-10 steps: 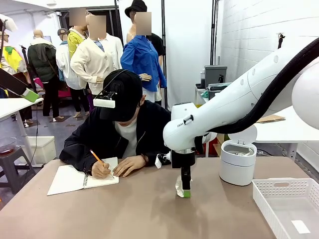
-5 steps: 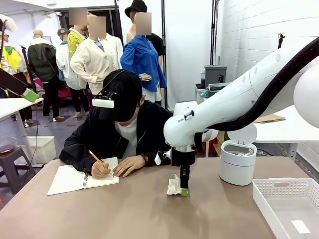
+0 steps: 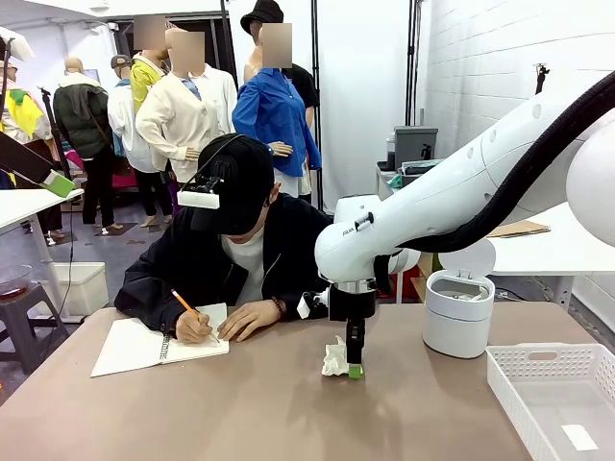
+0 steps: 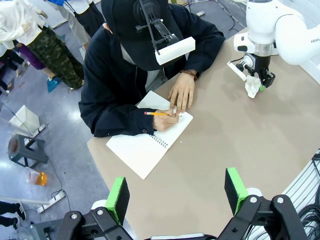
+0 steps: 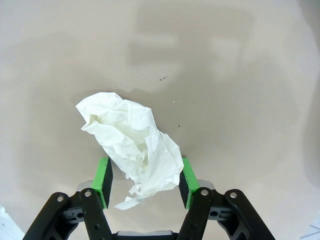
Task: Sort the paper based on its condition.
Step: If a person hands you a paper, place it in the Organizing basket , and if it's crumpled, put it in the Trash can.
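- Right gripper (image 3: pixel 355 370) is down at the table (image 3: pixel 269 413), left of the white bin (image 3: pixel 458 312) in the front view and clear of it.
- Its green pads (image 5: pixel 103 176) sit one on each side of the crumpled paper wad (image 5: pixel 135 145) and press against it, so it is clamped on the wad.
- The wad rests on the tabletop left of the bin. Most of its bulk sticks out past the fingertips, and a torn strip trails back toward the gripper body.
- Left gripper (image 4: pixel 176 192) is up high over the table, much farther from the bin than the wad is. Its pads are wide apart with nothing between them.
- White mesh tray (image 3: pixel 509 394) sits right of the bin, on the robot's side of it.
- One flat white paper slip (image 3: pixel 579 437) lies on the tray floor.
- Bin lid is flipped up. I can't tell what's inside.
- Spiral notebook (image 3: pixel 144 346) lies open far left of the bin, at the person's edge of the table.
- The person's hand (image 3: pixel 192 328) holds an orange pencil (image 3: pixel 184 303) on the page. The other hand (image 3: pixel 248 317) lies flat on the notebook's bin-side edge.
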`<state>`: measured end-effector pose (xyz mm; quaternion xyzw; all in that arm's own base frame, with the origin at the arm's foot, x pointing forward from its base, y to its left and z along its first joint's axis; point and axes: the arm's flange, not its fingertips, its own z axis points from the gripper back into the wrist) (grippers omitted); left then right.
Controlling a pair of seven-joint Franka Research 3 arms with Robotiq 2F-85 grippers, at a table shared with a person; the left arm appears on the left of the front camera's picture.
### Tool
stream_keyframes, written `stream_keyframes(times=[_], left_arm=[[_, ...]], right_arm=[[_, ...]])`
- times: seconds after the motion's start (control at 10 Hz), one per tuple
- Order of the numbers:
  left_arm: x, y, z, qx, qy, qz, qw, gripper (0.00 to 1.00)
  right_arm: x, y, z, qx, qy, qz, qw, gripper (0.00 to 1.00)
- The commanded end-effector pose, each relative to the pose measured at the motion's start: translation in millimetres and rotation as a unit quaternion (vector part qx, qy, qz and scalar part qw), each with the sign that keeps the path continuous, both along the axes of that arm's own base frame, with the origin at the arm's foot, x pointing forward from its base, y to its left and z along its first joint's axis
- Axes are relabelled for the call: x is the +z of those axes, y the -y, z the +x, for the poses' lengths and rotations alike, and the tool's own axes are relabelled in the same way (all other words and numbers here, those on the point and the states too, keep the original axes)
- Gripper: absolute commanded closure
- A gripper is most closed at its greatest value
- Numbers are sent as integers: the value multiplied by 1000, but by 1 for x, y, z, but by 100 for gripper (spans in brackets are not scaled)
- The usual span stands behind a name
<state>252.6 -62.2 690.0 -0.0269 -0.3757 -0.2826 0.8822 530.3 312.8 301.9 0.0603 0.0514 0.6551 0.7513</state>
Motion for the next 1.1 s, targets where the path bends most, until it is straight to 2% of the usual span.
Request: stream_keyframes(times=[0.0, 0.1, 0.2, 0.8, 1.0], left_arm=[[0, 0, 0, 1, 0, -1, 1000, 0], [0, 0, 0, 1, 0, -1, 1000, 0], [0, 0, 0, 1, 0, -1, 1000, 0], [0, 0, 0, 1, 0, -1, 1000, 0], [0, 0, 0, 1, 0, -1, 1000, 0]], right_arm=[[-4, -1, -4, 23, -1, -12, 1000, 35], [-5, -1, -4, 15, 16, -19, 1000, 55], [-6, -3, -5, -7, 21, -14, 1000, 69], [2, -5, -12, 19, 11, -5, 1000, 69], [20, -7, -23, 34, 9, 9, 999, 69]])
